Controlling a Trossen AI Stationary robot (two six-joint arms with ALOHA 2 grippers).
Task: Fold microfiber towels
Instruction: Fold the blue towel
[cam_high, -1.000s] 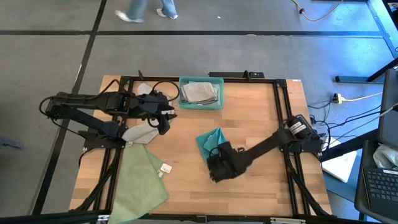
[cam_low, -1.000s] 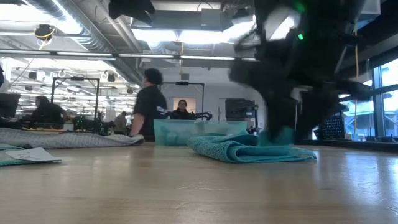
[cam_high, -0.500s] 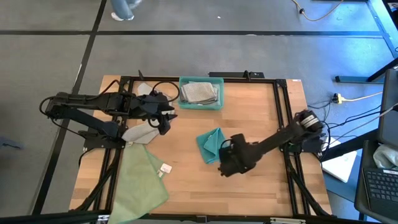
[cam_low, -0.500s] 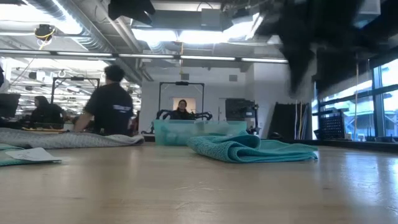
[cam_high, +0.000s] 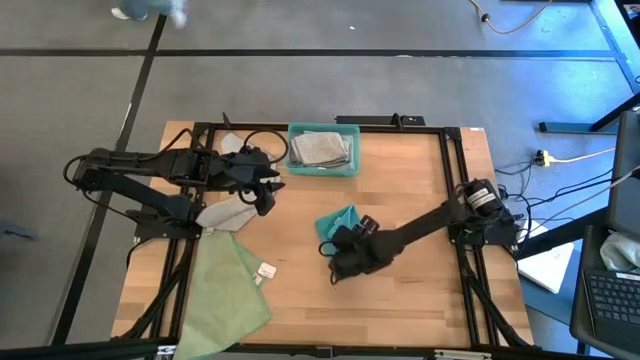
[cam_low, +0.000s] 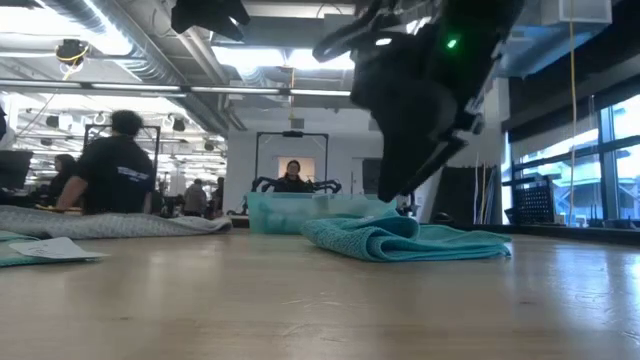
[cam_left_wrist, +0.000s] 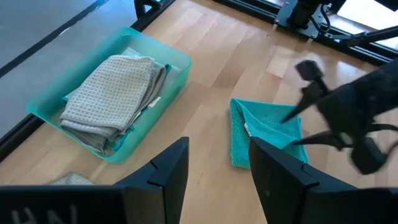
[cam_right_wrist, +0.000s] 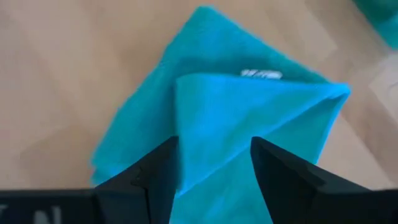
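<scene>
Right gripper (cam_high: 338, 248) hangs above the table (cam_high: 420, 290), fingers parted and holding nothing; the right wrist view shows both dark fingers (cam_right_wrist: 155, 171) spread with the teal towel (cam_high: 338, 222) directly ahead of and below them. In the low view the gripper (cam_low: 400, 190) sits clear of the cloth, not touching it.

Teal towel: folded, lying flat on the wood just beyond the right gripper's tips, toward the far edge of the table. A small white tag (cam_right_wrist: 261, 74) shows on its upper layer. Low view shows it as a low rumpled stack (cam_low: 405, 240).

Left gripper (cam_high: 268, 190): well apart from the right gripper, on the other side of the teal towel, raised and idle. Fingers (cam_left_wrist: 168, 171) stand apart, nothing between them.

Near the left gripper: a light grey towel (cam_high: 228, 212) lies just beside it, under the arm. Further toward the near edge from that, a pale green towel (cam_high: 228, 290) is spread open, with a white tag (cam_high: 266, 270) at its edge.

Ahead of the left gripper, at the far edge of the table: a teal plastic bin (cam_high: 352, 168) holding a folded grey towel (cam_high: 320, 150)

Room behind: a person in a dark shirt (cam_low: 115, 170), others further off
</scene>
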